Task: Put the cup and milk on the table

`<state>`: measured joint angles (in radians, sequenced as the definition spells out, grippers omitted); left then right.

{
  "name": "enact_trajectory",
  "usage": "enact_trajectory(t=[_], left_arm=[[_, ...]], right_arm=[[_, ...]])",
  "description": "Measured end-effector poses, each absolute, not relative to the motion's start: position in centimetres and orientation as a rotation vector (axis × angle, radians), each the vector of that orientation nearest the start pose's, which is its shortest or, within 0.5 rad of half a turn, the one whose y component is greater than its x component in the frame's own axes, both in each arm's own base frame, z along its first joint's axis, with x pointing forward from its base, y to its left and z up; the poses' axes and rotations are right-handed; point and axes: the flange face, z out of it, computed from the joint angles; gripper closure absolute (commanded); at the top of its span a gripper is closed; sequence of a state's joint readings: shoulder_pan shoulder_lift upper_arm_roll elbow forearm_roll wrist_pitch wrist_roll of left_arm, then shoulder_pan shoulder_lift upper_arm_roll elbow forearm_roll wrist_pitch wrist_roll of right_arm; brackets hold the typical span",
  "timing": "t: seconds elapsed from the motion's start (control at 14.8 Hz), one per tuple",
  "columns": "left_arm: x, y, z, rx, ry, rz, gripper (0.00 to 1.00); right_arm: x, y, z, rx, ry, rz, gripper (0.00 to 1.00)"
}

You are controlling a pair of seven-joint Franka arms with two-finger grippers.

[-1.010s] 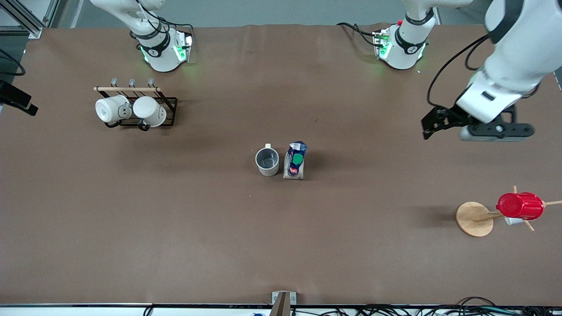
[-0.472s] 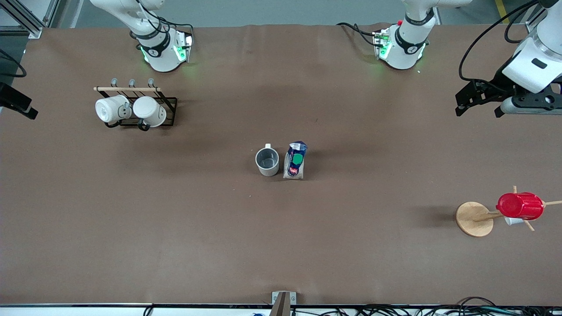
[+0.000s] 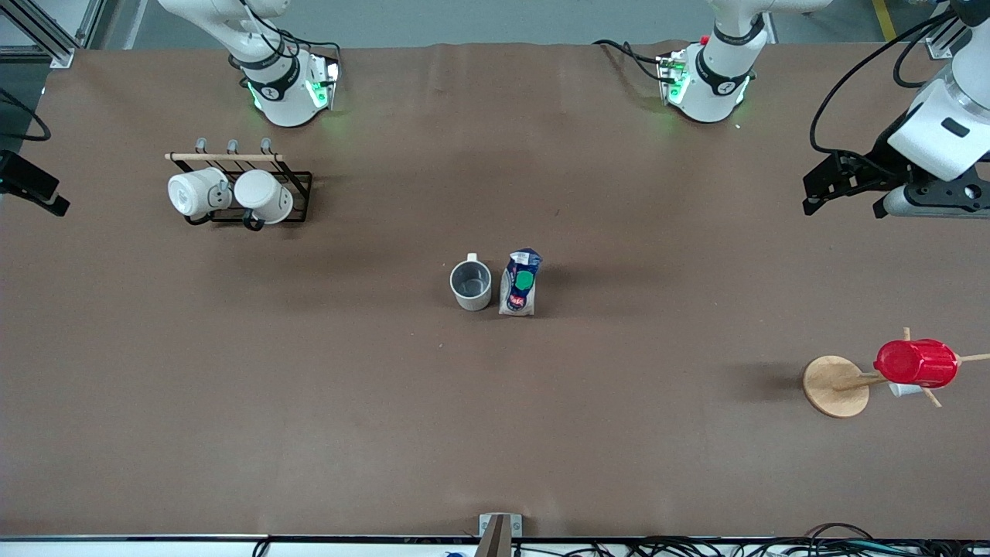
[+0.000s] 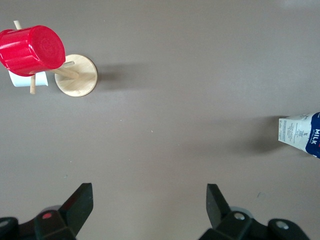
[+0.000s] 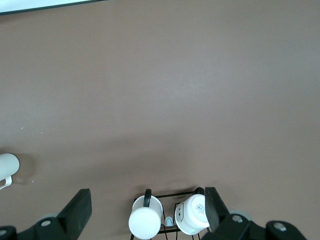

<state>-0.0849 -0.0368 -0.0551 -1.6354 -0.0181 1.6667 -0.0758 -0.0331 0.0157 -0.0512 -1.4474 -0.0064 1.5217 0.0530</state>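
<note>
The cup [image 3: 471,285] stands upright on the table [image 3: 495,402] near its middle, its mouth facing up so that the grey interior shows, and its loop handle points toward the robots' bases. Just beside it, toward the left arm's end of the table, the milk [image 3: 520,282] stands on its white base with its long axis vertical; the dark blue top and green round cap are uppermost, and the sloped face with the cap is turned toward the front camera. A thin strip of table separates cup and carton; nothing touches either one. The left gripper [image 4: 149,206] hangs in the air over the left arm's end of the table, jaws spread wide with only bare table between the fingers, holding nothing; in the left wrist view the carton's white base and "MILK" lettering show at the picture's edge. The right gripper [image 5: 146,210] is likewise spread wide and empty, over the black wire rack [image 3: 247,189] that carries two white mugs [image 3: 230,193] on their sides under a wooden bar. At the left arm's end, nearer the front camera, a wooden peg stand [image 3: 837,385] bears a red cup [image 3: 916,363].
</note>
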Motion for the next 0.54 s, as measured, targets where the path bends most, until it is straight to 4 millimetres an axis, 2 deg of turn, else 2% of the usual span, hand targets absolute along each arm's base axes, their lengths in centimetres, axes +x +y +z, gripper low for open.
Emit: enact_trajectory(t=[0.54], left_arm=[[54.68, -7.68, 61.78, -3.156, 0.148, -0.064, 0.02]], right_arm=[[55.16, -4.71, 66.85, -3.141, 0.217, -0.079, 0.00]])
